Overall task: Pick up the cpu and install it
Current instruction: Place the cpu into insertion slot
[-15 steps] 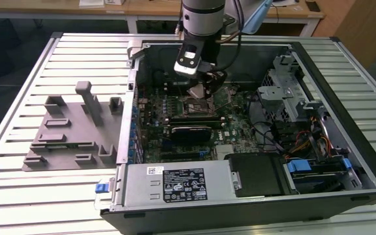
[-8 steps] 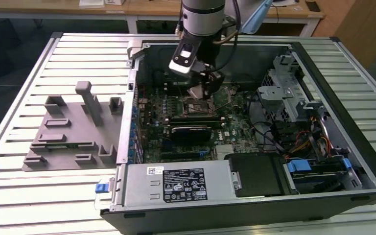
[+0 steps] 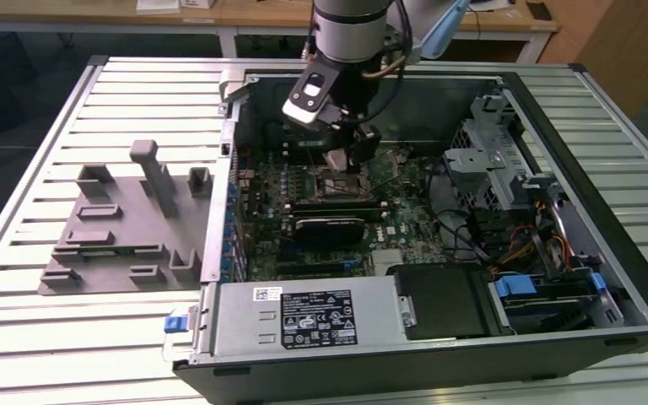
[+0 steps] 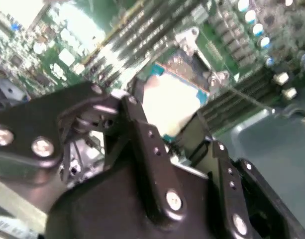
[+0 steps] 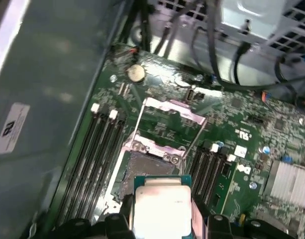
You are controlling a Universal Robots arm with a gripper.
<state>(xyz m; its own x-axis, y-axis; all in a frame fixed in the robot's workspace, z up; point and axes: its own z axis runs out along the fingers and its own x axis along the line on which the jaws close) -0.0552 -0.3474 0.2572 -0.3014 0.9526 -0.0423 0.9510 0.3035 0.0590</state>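
On the exterior view's left I see the grey plastic fixture tray (image 3: pixel 121 224) lying on the slatted white table (image 3: pixel 31 337). Further right, the open black computer case (image 3: pixel 414 371) holds the green motherboard (image 3: pixel 408 228), and my black two-finger gripper (image 3: pixel 353 159) hangs inside it over the board. In the first wrist view its fingers (image 5: pixel 123 221) are clenched on the small square silvery cpu (image 5: pixel 162 206), right at the open dark socket (image 5: pixel 147 167). I cannot tell whether they touch.

Silver-grey arm (image 3: pixel 347 25) with a black wrist (image 3: pixel 353 74) and a looping black cable (image 3: pixel 405 46). Black gripper (image 4: pixel 164 110) studded with silver screws (image 4: pixel 173 200).
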